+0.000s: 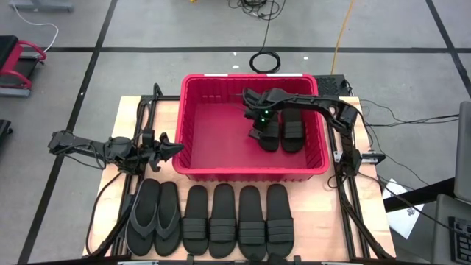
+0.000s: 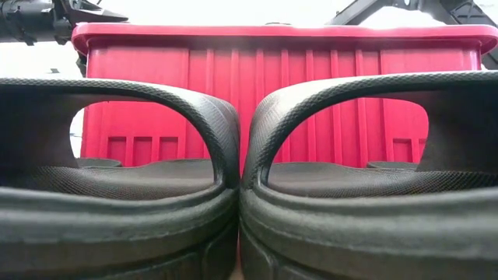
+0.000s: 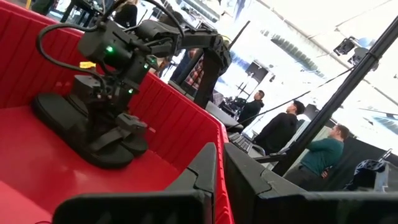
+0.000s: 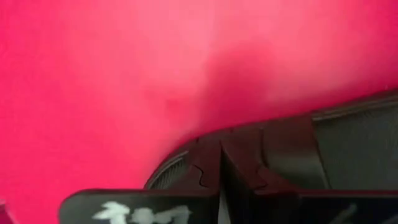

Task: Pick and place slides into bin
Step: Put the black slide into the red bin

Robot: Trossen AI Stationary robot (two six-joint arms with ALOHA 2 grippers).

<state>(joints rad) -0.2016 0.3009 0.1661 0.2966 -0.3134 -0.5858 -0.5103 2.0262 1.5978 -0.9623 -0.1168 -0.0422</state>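
The red bin (image 1: 193, 118) stands at mid table. Two black strap slides lie in its right half: one (image 1: 293, 131) straight, the other (image 1: 271, 140) slightly turned, sole on the bin floor. My right gripper (image 1: 257, 126) reaches down into the bin from the right, shut, at the turned slide (image 4: 348, 143). My left gripper (image 1: 176, 149) hangs shut and empty outside the bin's left wall. Two flip-flops (image 1: 154, 217) and several strap slides (image 1: 237, 221) lie in a row along the table's near edge. My right gripper comes from above, pointing down, with its fingers (image 4: 249, 174) closed against each other at the turned slide's side edge (image 4: 180, 165), beside the strap's root. The slide lies flat on the bin floor. The fingers hide the spot, so I cannot tell whether they touch it.
The bin's left half (image 1: 213, 143) is bare floor. In the low view two strap slides (image 2: 156, 194) fill the foreground before the bin's near wall (image 2: 288, 101). Cables lie on the floor beyond the table. Several people (image 3: 280, 127) stand in the room behind.
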